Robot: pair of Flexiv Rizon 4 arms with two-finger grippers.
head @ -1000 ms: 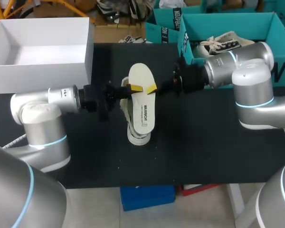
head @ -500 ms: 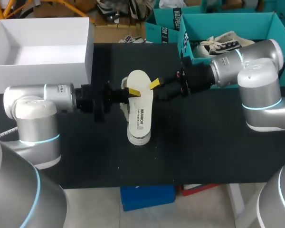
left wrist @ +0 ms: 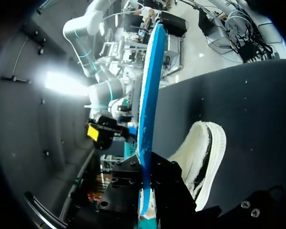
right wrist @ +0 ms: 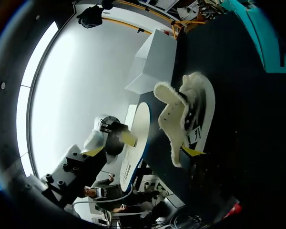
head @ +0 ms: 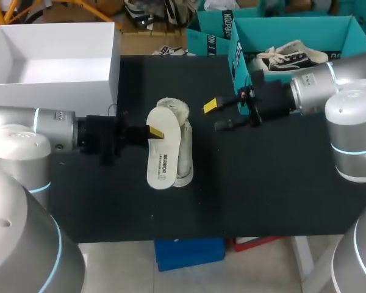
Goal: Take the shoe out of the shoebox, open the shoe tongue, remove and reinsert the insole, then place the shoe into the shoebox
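Your right gripper (head: 218,116) has drawn back from the insole (head: 161,160), its fingers apart and empty. Your left gripper (head: 154,132), clamped on the insole, has carried it off the shoe (head: 184,149), which lies close beside. Removal seems done; next, lay the insole on the table beside the shoe.

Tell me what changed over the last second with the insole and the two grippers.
The right gripper came off the insole and drew back toward its own side, fingers open. The left gripper, shut on the insole, carried it leftward, off the top of the shoe. The shoe stayed about where it lay, and the white box did not move.
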